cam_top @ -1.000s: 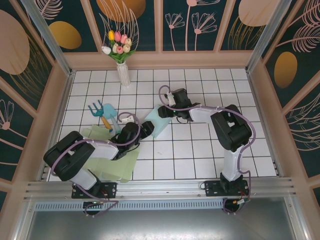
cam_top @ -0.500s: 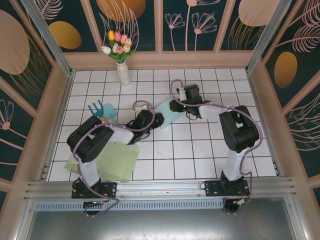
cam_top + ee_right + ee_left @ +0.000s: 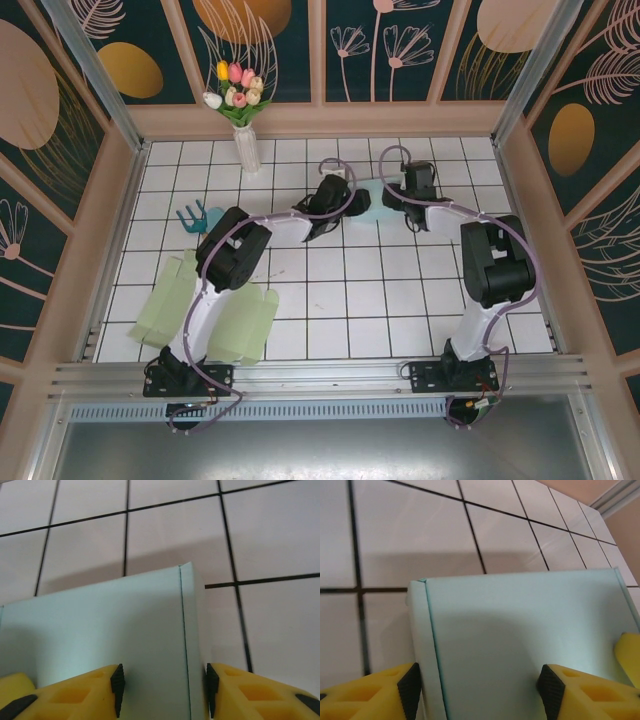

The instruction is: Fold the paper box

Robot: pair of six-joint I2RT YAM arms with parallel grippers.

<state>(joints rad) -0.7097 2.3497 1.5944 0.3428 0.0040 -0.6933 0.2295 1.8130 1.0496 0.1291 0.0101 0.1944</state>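
The box [image 3: 372,190] has moved up the white tiled table [image 3: 400,300] toward the floral wall [image 3: 400,50]. Both the left gripper [image 3: 479,692] and right gripper [image 3: 164,690] move it between them

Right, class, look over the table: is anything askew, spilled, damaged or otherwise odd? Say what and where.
Nothing is spilled or visibly damaged. The flat green paper at the near left lies skewed to the tile lines. The pale blue box looks uncreased, and the vase stands upright.

A white vase [image 3: 246,150] of tulips [image 3: 233,92] is stood at the tiled table's [image 3: 400,300] far edge; a blue toy rake [image 3: 192,218] is laid left.
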